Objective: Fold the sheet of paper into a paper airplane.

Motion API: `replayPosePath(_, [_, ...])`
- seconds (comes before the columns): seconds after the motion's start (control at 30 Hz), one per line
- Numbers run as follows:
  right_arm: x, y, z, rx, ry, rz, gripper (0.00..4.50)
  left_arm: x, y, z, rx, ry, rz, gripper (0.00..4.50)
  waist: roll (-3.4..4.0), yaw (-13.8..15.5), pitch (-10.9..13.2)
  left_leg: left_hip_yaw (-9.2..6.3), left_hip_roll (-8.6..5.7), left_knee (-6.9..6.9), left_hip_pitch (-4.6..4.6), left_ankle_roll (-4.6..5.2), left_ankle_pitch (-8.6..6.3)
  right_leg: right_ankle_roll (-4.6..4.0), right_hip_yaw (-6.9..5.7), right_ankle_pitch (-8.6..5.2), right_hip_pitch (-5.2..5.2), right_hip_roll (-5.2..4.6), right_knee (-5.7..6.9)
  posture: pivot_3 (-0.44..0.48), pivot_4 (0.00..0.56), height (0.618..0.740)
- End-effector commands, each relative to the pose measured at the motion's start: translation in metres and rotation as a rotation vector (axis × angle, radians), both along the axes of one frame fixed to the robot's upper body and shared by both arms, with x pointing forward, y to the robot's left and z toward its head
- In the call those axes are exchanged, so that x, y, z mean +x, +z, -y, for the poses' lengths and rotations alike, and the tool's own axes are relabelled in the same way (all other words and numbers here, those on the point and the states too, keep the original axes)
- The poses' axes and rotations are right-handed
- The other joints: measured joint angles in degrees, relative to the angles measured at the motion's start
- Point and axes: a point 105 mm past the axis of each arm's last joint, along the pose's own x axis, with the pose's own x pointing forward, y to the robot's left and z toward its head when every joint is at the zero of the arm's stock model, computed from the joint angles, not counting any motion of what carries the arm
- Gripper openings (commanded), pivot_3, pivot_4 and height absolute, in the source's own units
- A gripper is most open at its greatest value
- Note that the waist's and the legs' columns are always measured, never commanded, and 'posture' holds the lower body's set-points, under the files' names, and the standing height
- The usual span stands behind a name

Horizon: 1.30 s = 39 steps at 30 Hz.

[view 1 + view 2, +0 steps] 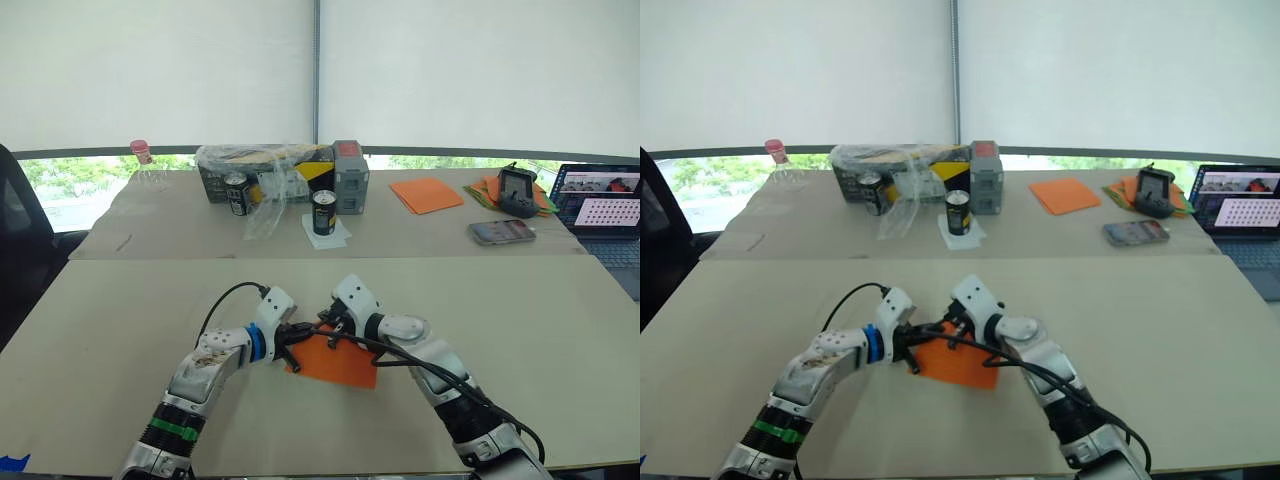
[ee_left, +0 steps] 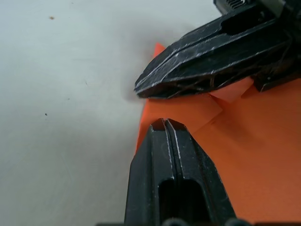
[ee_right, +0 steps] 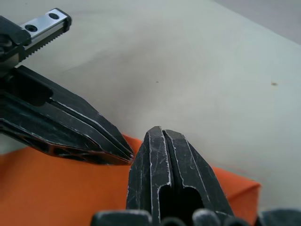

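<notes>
pressing on the sheet of paper [image 1: 338, 362] lying on the table [image 1: 560, 330], left gripper [image 2: 164, 123] and right gripper [image 3: 159, 129] fingers closed together

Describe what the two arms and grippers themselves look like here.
Both arms are silver-grey metal segments with black cables looping along them. The left arm has a blue ring at the wrist and green tape lower down. The left gripper and right gripper each have two scuffed black tapered fingers.

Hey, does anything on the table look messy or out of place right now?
Mostly tidy. The crumpled clear plastic wrap spills off the box toward the cans. The sheet of paper lies flat, one corner folded, both tools shut on its edge.
</notes>
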Motion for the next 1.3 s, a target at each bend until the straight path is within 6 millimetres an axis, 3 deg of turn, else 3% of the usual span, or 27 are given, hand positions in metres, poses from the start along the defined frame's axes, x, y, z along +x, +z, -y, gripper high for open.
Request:
replayPosePath(0.03, [-0.001,0.004,-0.006,0.008,0.033,0.022,0.0,-0.021,-0.051,-0.013,0.096,0.035,-0.212,0.03,0.0,0.0,0.0,0.0,0.0,-0.04,0.0,0.0,0.0,0.0,0.0,0.0,-0.02,0.0,-0.01,0.0,0.15,0.739])
replayPosePath(0.33, [-0.007,-0.027,-0.001,-0.125,0.054,-0.073,0.0,-0.022,-0.053,-0.014,0.106,0.033,-0.21,0.03,0.06,0.0,-0.1,0.0,0.0,-0.11,0.07,0.0,0.0,0.0,0.0,0.0,0.04,0.0,-0.08,0.0,0.15,0.739])
replayPosePath(0.53, [-0.002,-0.037,0.018,-0.19,-0.026,-0.123,0.0,-0.022,-0.053,-0.014,0.103,0.04,-0.21,0.03,0.12,0.0,-0.1,0.0,0.0,-0.12,0.08,0.0,0.0,0.0,0.0,-0.01,0.05,0.0,-0.1,0.0,0.15,0.739])
replayPosePath(0.9, [0.016,-0.031,0.057,-0.188,-0.171,-0.117,0.0,-0.022,-0.055,-0.015,0.103,0.049,-0.213,0.03,0.13,0.3,-0.1,-0.02,0.0,-0.13,0.1,0.0,0.0,0.01,-0.02,-0.01,0.08,-0.03,-0.18,0.0,0.15,0.739])
replayPosePath(1.3, [0.024,-0.03,0.066,-0.201,-0.217,-0.103,0.0,-0.022,-0.055,-0.014,0.103,0.05,-0.213,0.03,0.14,0.3,-0.1,-0.02,-0.01,-0.12,0.12,0.0,0.01,0.01,-0.02,-0.01,0.13,-0.04,-0.18,0.0,0.15,0.739])
